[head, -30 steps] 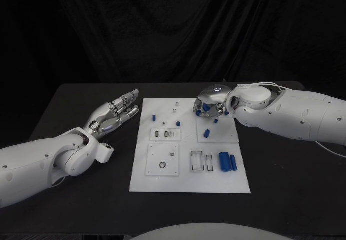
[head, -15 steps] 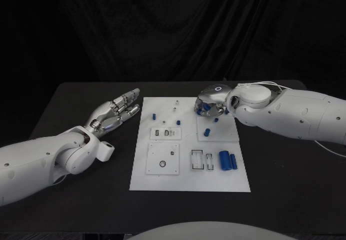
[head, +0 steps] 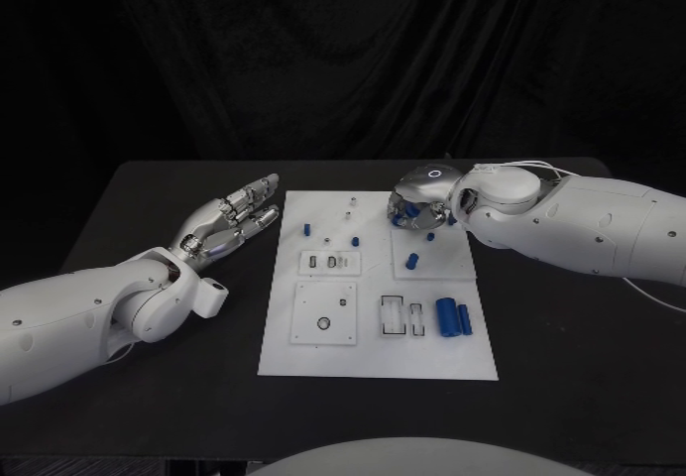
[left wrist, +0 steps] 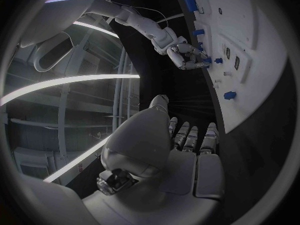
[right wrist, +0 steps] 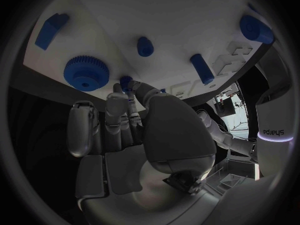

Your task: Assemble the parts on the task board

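The white task board [head: 429, 347] lies in the middle of the black table. My right hand [head: 417, 210] hovers over its far right corner with the fingers curled in. In the right wrist view the thumb and a finger pinch a small blue part [right wrist: 127, 81] just above the board [right wrist: 156, 15], beside a blue gear [right wrist: 86, 72]. A blue peg [right wrist: 145, 46] and a blue cylinder [right wrist: 201, 68] stand close by. My left hand [head: 229, 223] is held flat and empty over the table left of the board, fingers apart.
Two blue cylinders [head: 453, 318] lie near the board's right edge, next to open slots [head: 400, 317]. A blue peg [head: 411, 262] and small blue pieces [head: 306, 230] stand further up. The left wrist view shows the right hand [left wrist: 184, 54] at the board [left wrist: 262, 45].
The right hand's fingers have shifted slightly over the same corner of the board. The left hand has stayed where it was.
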Tool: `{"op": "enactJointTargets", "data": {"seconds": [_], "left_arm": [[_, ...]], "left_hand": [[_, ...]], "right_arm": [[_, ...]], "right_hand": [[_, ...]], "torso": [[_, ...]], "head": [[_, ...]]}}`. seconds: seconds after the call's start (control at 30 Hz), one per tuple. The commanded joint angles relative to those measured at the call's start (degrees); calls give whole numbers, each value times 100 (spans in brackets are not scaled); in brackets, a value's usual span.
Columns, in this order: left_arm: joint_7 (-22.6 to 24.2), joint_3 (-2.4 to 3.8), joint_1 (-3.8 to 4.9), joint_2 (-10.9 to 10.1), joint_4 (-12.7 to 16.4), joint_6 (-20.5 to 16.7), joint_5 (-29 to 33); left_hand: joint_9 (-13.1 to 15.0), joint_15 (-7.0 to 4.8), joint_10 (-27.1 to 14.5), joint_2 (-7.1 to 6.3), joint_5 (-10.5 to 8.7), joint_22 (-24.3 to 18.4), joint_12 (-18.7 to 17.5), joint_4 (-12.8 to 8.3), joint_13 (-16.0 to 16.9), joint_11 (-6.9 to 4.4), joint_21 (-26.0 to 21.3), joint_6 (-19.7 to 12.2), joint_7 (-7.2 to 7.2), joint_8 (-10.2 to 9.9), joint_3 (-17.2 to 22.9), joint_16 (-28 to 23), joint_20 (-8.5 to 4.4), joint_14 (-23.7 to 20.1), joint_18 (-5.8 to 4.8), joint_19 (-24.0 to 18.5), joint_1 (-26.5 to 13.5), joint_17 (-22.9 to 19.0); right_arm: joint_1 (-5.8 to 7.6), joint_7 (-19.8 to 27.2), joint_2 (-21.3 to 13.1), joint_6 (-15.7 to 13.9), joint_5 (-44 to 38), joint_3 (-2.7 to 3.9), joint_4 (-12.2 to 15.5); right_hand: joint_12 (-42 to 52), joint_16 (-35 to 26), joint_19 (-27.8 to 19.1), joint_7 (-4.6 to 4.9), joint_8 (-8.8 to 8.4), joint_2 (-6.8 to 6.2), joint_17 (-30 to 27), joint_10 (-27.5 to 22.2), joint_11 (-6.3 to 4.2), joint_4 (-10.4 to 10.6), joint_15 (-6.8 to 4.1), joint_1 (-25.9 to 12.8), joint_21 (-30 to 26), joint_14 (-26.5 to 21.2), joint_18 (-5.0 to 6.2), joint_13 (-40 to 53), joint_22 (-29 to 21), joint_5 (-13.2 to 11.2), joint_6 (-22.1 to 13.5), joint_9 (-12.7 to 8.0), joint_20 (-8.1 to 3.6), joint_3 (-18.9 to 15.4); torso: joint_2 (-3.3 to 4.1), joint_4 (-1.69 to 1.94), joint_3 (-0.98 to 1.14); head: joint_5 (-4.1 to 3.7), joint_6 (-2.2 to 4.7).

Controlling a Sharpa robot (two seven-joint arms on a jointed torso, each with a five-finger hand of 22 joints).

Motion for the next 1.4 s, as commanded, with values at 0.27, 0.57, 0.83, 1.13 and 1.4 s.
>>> {"op": "enactJointTargets", "data": {"seconds": [0.27,0.57,0.83,1.13,1.4], "left_arm": [[656,5,8,-31,19,73,-20],[631,4,8,-26,40,79,-20],[622,4,8,2,39,87,-20],[627,4,8,20,32,87,-20],[621,4,8,25,24,94,-20]], "left_hand": [[1,47,-36,30,37,-9,-34,1,-6,21,-33,1,53,-7,41,-35,53,-10,100,-6,42,-2],[0,23,-52,16,54,-15,-51,-12,-10,-3,-45,-6,46,-8,50,-49,46,-23,100,-23,44,-7],[0,16,-55,13,51,-18,-51,-14,-10,-10,-50,-8,44,-8,52,-54,43,-28,100,-29,42,-9],[0,4,-64,4,41,-20,-58,-12,-11,-21,-55,-11,40,-9,50,-60,36,-34,99,-37,33,-11],[0,3,-65,3,41,-20,-59,-12,-11,-22,-56,-12,40,-9,49,-60,36,-34,99,-39,32,-11]], "right_arm": [[121,90,8,-597,-24,13,166],[288,134,338,-666,336,34,-1],[311,182,739,-611,399,52,-386],[313,161,992,-496,409,58,-700],[314,103,1049,-474,410,64,-826]], "right_hand": [[-35,1,43,5,42,-5,52,98,6,55,-31,43,61,14,-72,15,83,-54,69,57,-49,-16],[-83,80,97,18,42,-28,202,145,20,65,-30,51,117,67,-95,9,178,-32,75,94,-53,-26],[-100,101,108,26,43,-32,241,143,28,70,-27,52,129,79,-99,6,198,-28,80,103,-52,-27],[-140,117,118,28,32,-34,276,131,32,67,-20,72,140,85,-105,-2,220,-35,66,114,-48,-17],[-175,124,123,33,25,-38,296,118,42,61,-15,92,147,85,-108,-7,234,-25,58,123,-44,-6]], "torso": [[17,8,-2],[66,30,-10],[118,73,-21],[137,74,-30],[130,70,-28]], "head": [[80,-7],[247,-77],[178,-55],[163,-80],[155,-104]]}}
